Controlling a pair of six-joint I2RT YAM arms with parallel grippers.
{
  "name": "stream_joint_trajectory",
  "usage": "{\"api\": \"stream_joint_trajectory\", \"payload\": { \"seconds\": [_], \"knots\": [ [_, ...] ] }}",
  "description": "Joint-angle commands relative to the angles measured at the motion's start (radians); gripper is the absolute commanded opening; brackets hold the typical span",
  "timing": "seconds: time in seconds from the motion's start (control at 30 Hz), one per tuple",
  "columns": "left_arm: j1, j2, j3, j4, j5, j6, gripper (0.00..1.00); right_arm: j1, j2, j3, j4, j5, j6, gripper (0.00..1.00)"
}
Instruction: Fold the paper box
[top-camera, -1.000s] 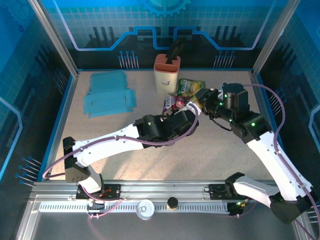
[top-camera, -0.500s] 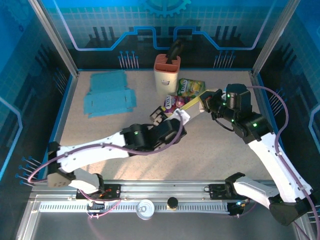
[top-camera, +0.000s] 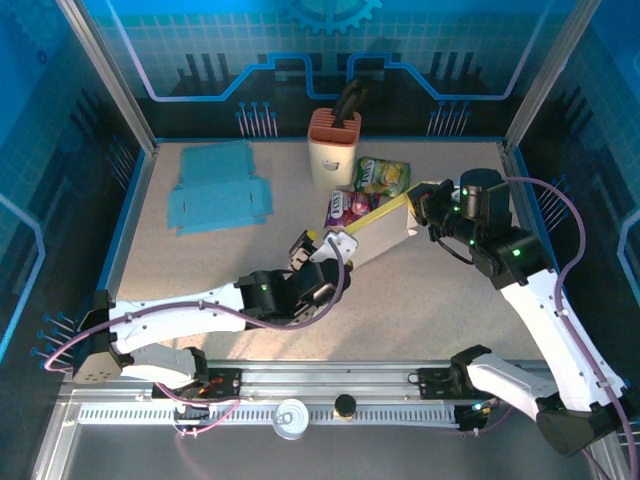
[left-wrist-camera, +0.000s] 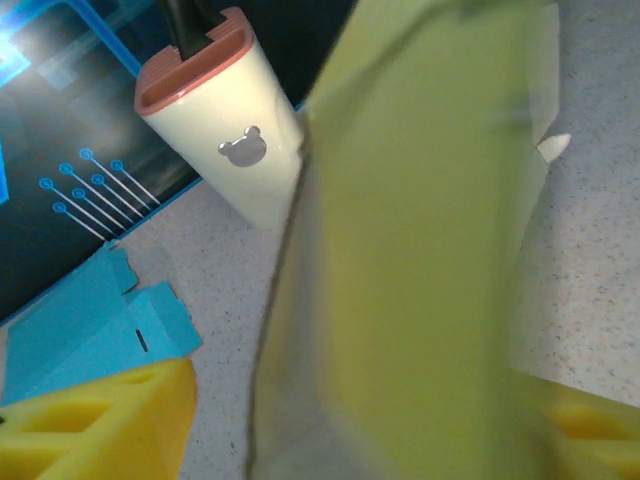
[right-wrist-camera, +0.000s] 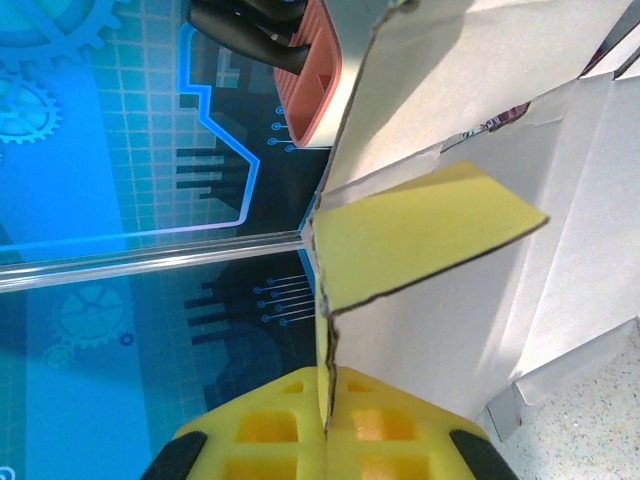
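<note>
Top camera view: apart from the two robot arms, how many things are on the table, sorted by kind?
yellow paper box: 1
blue flat box: 1
snack packets: 2
cream holder: 1
Total: 5

"FOX'S" is legible on the snack packets; a silver bear-head emblem (left-wrist-camera: 243, 150) marks the cream holder (left-wrist-camera: 250, 205), and the rest of the snack packets' (top-camera: 380, 177) print is too small.
</note>
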Motion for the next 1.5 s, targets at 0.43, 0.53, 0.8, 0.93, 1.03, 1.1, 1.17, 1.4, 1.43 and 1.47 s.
{"api": "stream_joint_trajectory", "payload": {
  "seconds": [0.43, 0.53, 0.8, 0.93, 1.03, 1.1, 1.17, 1.4, 1.43, 1.47],
  "knots": [
    [0.051, 0.039, 0.114, -0.201, 0.176, -0.275, 0.00, -0.058, -0.030, -0.129, 0.112, -0.131, -0.176, 0.73],
    [0.075, 0.050, 0.115, -0.214, 0.231, -0.311, 0.00, -0.033, -0.052, -0.147, 0.088, -0.100, -0.189, 0.77],
    [0.105, 0.088, 0.160, -0.252, 0.292, -0.343, 0.00, 0.069, -0.059, -0.168, 0.119, 0.013, -0.190, 0.76],
    [0.105, 0.076, 0.157, -0.242, 0.286, -0.324, 0.00, 0.097, -0.032, -0.127, 0.133, 0.027, -0.184, 0.76],
    [0.105, 0.074, 0.162, -0.246, 0.286, -0.317, 0.00, 0.117, 0.008, -0.119, 0.174, 0.007, -0.160, 0.71],
    [0.105, 0.074, 0.162, -0.246, 0.288, -0.314, 0.00, 0.131, 0.031, -0.127, 0.217, -0.002, -0.139, 0.63],
    [0.105, 0.072, 0.161, -0.247, 0.286, -0.314, 0.00, 0.136, 0.051, -0.125, 0.238, -0.012, -0.126, 0.59],
    [0.105, 0.072, 0.166, -0.244, 0.293, -0.305, 0.00, 0.137, 0.088, -0.114, 0.272, -0.021, -0.104, 0.37],
    [0.105, 0.072, 0.165, -0.243, 0.292, -0.303, 0.00, 0.136, 0.090, -0.116, 0.276, -0.023, -0.101, 0.33],
    [0.105, 0.072, 0.166, -0.243, 0.292, -0.302, 0.00, 0.135, 0.091, -0.119, 0.280, -0.023, -0.096, 0.30]
  ]
}}
